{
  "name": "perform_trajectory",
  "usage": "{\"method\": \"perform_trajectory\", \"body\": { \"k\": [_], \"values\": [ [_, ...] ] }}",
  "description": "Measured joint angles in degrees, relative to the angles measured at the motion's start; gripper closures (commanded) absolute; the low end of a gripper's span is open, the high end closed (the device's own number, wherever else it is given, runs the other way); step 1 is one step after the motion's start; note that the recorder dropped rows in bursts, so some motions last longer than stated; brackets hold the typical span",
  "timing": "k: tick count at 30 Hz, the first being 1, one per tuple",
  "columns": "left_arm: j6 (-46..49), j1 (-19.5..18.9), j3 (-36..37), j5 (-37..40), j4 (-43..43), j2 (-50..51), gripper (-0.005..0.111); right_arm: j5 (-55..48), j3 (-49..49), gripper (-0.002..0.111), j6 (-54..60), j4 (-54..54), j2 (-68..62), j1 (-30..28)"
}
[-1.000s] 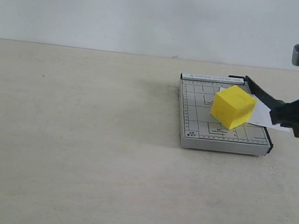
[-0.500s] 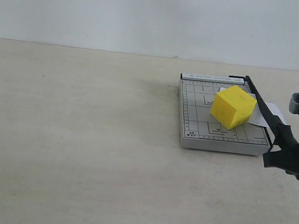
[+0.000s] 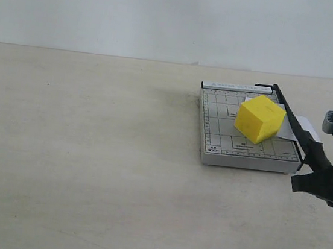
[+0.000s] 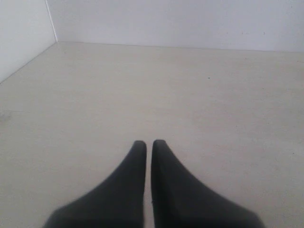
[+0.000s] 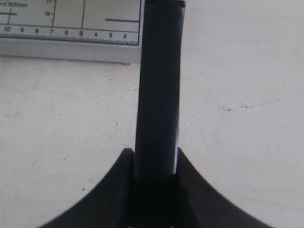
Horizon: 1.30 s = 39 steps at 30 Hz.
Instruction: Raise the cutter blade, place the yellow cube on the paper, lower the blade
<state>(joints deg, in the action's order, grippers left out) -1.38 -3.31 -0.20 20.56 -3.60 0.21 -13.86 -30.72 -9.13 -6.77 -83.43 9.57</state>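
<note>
The yellow cube (image 3: 260,119) sits on the grey gridded base (image 3: 218,128), resting partly on the white paper (image 3: 303,128) that sticks out past the base's right edge. The black cutter blade (image 3: 296,129) runs along that right edge, low over the base. My right gripper (image 3: 317,176) is shut on the blade's thick handle end (image 5: 159,95) in front of the base. My left gripper (image 4: 148,142) is shut, empty, over bare table; it does not show in the exterior view.
The cutter base's front edge with ruler marks (image 5: 71,38) lies just beyond the right gripper. A pale wall (image 3: 168,15) stands behind the beige table (image 3: 88,169).
My right gripper has swung down and toward the front with the handle, bringing the blade from a raised tilt down along the base's right edge. Cube and paper stayed put.
</note>
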Motion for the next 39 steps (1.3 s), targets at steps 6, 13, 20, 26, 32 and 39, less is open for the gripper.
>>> {"method": "perform_trajectory", "body": {
  "k": [6,13,20,26,32,39],
  "values": [
    [0.0,0.0,0.0,0.0,0.0,0.0,0.102,1.5,0.1,0.108,-0.1,0.1,-4.1,-0.1],
    [0.0,0.0,0.0,0.0,0.0,0.0,0.102,2.2,0.5,0.108,-0.1,0.5,-4.6,-0.2],
    [0.0,0.0,0.0,0.0,0.0,0.0,0.102,2.3,0.5,0.097,-0.1,0.8,-4.6,-0.2],
    [0.0,0.0,0.0,0.0,0.0,0.0,0.102,1.6,1.7,0.057,0.1,1.4,-4.7,0.1],
    [0.0,0.0,0.0,0.0,0.0,0.0,0.102,2.3,2.0,0.056,0.5,2.9,-1.1,0.7],
    [0.0,0.0,0.0,0.0,0.0,0.0,0.102,4.4,2.1,0.056,1.8,3.3,9.2,0.7]
  ]
}}
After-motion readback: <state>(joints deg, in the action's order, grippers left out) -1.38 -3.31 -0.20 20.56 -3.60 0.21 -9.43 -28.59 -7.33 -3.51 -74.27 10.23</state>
